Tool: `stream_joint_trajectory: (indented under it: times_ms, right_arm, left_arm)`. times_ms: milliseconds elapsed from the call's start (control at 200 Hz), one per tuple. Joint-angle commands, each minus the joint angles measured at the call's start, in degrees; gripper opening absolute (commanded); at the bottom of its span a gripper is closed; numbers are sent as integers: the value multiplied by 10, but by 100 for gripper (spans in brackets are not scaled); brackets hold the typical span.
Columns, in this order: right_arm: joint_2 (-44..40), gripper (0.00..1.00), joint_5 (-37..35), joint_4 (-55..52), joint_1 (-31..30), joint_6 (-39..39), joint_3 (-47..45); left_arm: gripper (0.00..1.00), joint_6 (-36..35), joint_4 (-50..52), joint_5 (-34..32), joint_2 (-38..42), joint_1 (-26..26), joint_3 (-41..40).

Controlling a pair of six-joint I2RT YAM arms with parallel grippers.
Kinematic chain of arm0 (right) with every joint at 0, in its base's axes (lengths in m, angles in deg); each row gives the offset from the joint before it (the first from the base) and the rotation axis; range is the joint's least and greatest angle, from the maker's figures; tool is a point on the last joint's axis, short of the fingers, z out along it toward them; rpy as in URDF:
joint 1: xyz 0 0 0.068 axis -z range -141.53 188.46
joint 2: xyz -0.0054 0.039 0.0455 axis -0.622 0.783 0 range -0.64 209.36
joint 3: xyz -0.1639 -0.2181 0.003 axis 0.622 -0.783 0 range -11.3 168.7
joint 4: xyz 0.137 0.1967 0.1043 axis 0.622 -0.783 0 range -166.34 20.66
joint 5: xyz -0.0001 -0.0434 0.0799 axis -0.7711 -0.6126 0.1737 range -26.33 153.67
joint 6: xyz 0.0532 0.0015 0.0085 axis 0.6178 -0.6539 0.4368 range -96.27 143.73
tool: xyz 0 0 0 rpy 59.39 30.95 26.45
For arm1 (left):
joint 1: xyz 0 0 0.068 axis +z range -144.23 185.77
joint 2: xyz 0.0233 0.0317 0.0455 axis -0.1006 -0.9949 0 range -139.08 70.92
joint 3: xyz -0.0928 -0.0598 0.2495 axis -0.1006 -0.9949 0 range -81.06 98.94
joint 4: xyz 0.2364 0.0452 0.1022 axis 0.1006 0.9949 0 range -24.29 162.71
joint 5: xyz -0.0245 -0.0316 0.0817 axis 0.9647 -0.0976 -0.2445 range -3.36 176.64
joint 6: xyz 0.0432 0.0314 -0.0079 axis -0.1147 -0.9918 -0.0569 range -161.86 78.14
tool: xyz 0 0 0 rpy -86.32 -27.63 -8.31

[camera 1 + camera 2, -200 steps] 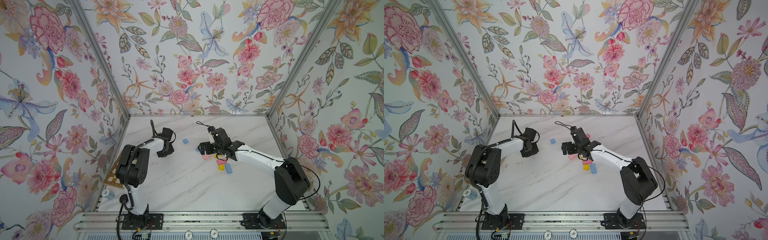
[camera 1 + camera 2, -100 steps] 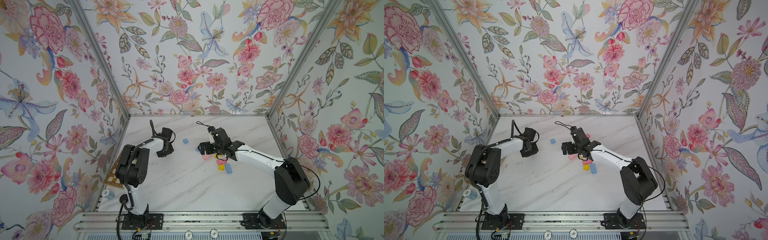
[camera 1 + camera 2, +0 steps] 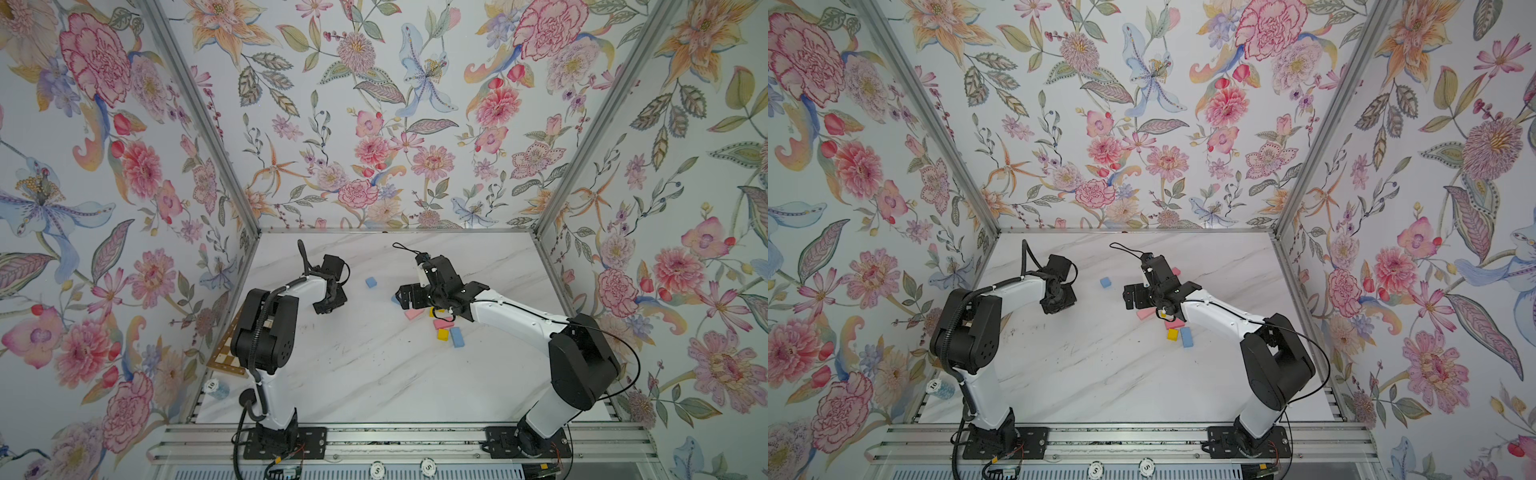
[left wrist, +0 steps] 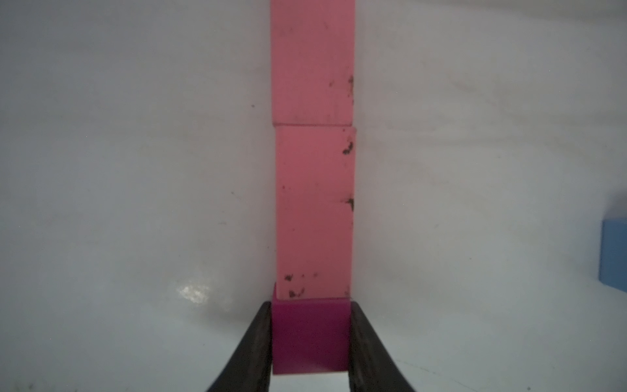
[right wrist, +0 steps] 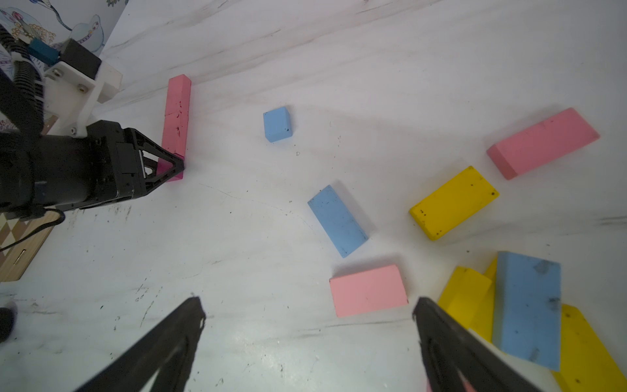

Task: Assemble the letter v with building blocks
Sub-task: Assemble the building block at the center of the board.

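In the left wrist view my left gripper (image 4: 310,339) is shut on a small magenta block (image 4: 310,334). The block sits low on the marble table, its end against a straight row of two pink blocks (image 4: 314,210). The right wrist view shows the same row (image 5: 176,115) beside the left gripper (image 5: 176,166). My right gripper (image 5: 307,309) hangs open over bare table, close to a pink block (image 5: 368,290). Loose building blocks lie around: a blue square (image 3: 371,282), a blue oblong (image 5: 337,220), a yellow one (image 5: 454,203) and a long pink one (image 5: 543,142). In both top views the arms hide the row.
A blue block (image 5: 527,305) leans on a heap of yellow blocks (image 5: 464,295) beside the right finger. A brown-and-cream checkered board (image 3: 226,357) lies at the table's left edge under the left arm. A poker chip (image 3: 212,385) rests near the front left corner. Flowered walls close in three sides.
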Motion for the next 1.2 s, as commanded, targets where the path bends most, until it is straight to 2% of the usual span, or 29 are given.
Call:
stream_joint_trajectory:
  times_ms: [0, 325, 541, 706, 881, 921, 1036, 1101, 1191]
  right_arm:
    - [8, 99, -1, 9, 4, 7, 6]
    - [13, 99, 2, 7, 7, 5, 11]
    - [17, 99, 3, 2, 10, 6, 18]
    - [10, 99, 19, 0, 26, 14, 18]
    - [-23, 99, 26, -12, 70, 19, 9]
    - [-30, 99, 24, -18, 98, 20, 7]
    - [-43, 99, 11, -42, 138, 20, 5]
    - [-53, 99, 4, -48, 159, 22, -3]
    - [-69, 99, 0, -55, 193, 34, -18]
  left_arm:
    - [37, 8, 8, 16, -24, 6, -6]
    - [43, 7, 10, 17, -14, 6, -22]
    - [51, -5, 13, 12, 8, 7, -25]
    - [62, -15, 24, 9, 29, 7, -16]
    - [75, -30, 41, 21, 68, 7, 2]
    - [78, -35, 41, 26, 82, 6, 8]
    - [85, -55, 16, 71, 122, 0, 23]
    - [98, -69, -5, 105, 134, -15, 34]
    - [99, -99, 3, 124, 123, -56, 76]
